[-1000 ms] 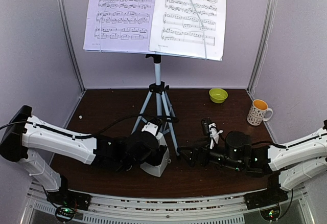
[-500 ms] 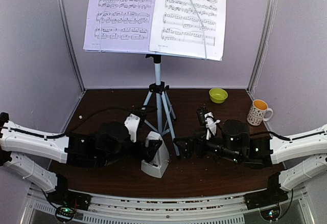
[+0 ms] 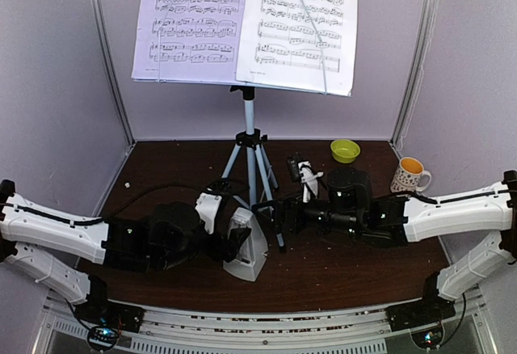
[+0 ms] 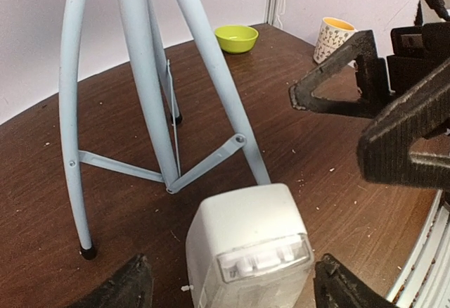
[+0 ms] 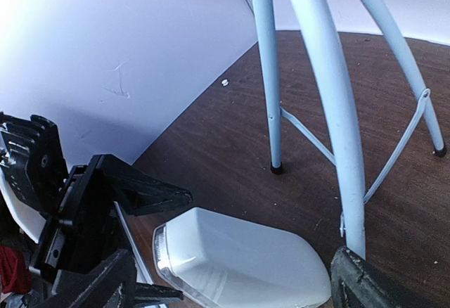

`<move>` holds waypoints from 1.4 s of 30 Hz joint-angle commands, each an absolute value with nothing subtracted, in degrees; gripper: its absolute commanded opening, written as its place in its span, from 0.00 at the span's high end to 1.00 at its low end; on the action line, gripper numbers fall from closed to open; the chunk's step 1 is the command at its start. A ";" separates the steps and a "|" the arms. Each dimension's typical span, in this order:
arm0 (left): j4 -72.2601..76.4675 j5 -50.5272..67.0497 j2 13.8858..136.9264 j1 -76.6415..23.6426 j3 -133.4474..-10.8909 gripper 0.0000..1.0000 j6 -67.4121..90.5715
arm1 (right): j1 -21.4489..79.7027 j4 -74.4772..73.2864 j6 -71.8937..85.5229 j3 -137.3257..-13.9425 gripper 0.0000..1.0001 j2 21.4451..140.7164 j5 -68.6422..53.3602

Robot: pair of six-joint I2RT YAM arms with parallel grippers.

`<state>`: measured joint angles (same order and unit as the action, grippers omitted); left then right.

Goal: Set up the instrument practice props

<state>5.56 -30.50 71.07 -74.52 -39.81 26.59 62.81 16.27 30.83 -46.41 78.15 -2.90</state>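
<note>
The music stand [image 3: 249,140] rises on its silver tripod at the table's middle, with two sheet-music pages [image 3: 242,27] resting on its desk. The pale-grey metronome [image 3: 247,246] stands just in front of the tripod's near legs. My left gripper [image 3: 233,241] reaches it from the left. In the left wrist view its jaws straddle the metronome [image 4: 247,245], open, with gaps on both sides. My right gripper [image 3: 279,218] hovers open at the metronome's right, beside a tripod leg [image 5: 330,111]. In the right wrist view the metronome [image 5: 239,255] lies between its spread fingers [image 5: 369,283].
A yellow-green bowl [image 3: 345,150] sits at the back right, and a patterned mug [image 3: 410,177] stands to its right near the wall. Booth walls close in on three sides. The tripod's spread legs [image 4: 144,83] stand directly behind the metronome.
My left gripper let go of the metronome and drew back left. My right arm moved away from the near edge toward the tripod.
</note>
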 commanded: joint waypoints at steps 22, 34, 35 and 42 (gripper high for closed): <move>9.75 -33.73 73.20 -74.71 -42.77 0.56 23.02 | 61.64 17.45 36.43 -53.17 0.31 88.04 -8.81; 13.65 -24.00 70.93 -74.68 -39.92 0.70 15.62 | 61.29 17.11 36.69 -52.72 0.35 83.25 -8.53; 14.27 -22.74 70.87 -74.70 -39.84 0.71 14.56 | 61.29 17.06 36.69 -52.72 0.37 83.36 -8.64; 15.54 -20.87 70.41 -74.70 -39.65 0.72 10.04 | 61.20 16.68 37.00 -50.87 0.49 85.13 -9.02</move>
